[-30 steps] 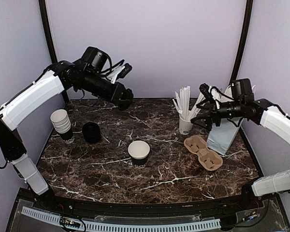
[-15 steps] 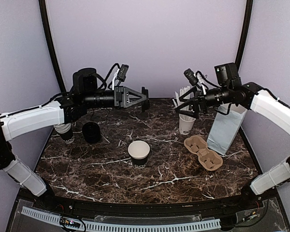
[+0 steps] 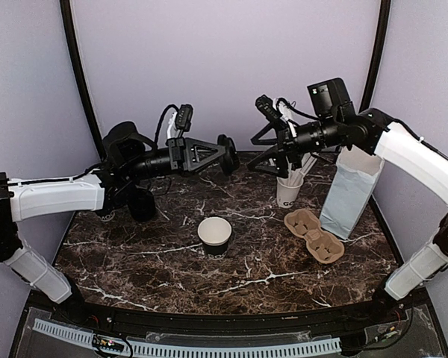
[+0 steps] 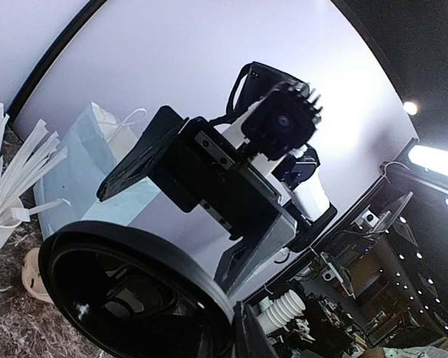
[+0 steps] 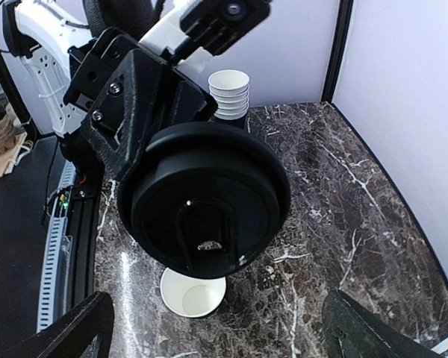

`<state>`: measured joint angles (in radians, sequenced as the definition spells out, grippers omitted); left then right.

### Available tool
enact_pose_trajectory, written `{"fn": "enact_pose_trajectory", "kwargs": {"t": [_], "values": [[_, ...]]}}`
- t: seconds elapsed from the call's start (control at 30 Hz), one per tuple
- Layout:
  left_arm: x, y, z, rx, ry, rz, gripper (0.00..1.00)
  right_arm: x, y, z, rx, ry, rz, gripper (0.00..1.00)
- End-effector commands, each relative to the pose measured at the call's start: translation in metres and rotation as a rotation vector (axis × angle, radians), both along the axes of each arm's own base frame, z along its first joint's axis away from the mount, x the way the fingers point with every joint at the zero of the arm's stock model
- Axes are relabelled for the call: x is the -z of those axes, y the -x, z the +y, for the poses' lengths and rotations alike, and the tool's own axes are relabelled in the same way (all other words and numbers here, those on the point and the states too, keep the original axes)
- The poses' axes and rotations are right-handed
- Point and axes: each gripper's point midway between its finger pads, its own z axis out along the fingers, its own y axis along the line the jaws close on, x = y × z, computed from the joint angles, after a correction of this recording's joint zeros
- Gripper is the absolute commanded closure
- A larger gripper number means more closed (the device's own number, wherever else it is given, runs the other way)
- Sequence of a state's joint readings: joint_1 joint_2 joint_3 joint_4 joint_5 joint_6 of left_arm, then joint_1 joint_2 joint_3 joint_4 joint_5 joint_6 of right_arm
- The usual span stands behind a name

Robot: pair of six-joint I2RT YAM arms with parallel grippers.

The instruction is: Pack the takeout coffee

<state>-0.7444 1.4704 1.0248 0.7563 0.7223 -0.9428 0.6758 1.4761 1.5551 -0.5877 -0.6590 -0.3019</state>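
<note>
1. Nearest the arm bases we see the dark marbled table (image 3: 134, 261).
2. The coffee cup (image 3: 214, 233) stands upright near the middle of the table. It has dark sides and a white inside, and its top is open with the lid not yet on it. No gripper touches it.
3. To its right a brown cardboard carrier (image 3: 314, 236) with two wells lies flat. Just beside that, a pale blue paper bag (image 3: 349, 192) stands upright at the right edge.
4. Behind the carrier and left of the bag we see a white cup of white sticks (image 3: 287, 192), partly hidden by the right gripper.
5. On the left, a black round thing (image 3: 141, 208) sits partly under the left arm; we cannot tell what it is.
6. Above the back of the table the left gripper (image 3: 221, 147) is clamped on the rim of the black lid (image 5: 205, 201). It holds the lid on edge in the air, with the face turned toward the right gripper.
7. The right gripper (image 3: 257, 154) faces the lid from close by without touching it. Its jaws are spread wide and hold nothing.
8. In the right wrist view we see a stack of white cups (image 5: 229, 89) beyond the left gripper, by the wall.
</note>
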Motion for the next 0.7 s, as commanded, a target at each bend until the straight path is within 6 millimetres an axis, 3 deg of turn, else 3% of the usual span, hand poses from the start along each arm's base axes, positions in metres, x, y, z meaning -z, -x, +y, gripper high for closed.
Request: {"fn": "enact_pose_trajectory", "kwargs": {"t": [0.0, 0.67], "values": [[-0.018, 0.011, -0.004, 0.089, 0.051, 0.013, 0.9, 0.004, 0.002, 0.001, -0.044, 0.099, -0.183, 0.01], [-0.032, 0.015, -0.001, 0.127, 0.126, 0.033, 0.9, -0.018, 0.007, 0.032, -0.021, 0.053, -0.218, 0.01]]}}
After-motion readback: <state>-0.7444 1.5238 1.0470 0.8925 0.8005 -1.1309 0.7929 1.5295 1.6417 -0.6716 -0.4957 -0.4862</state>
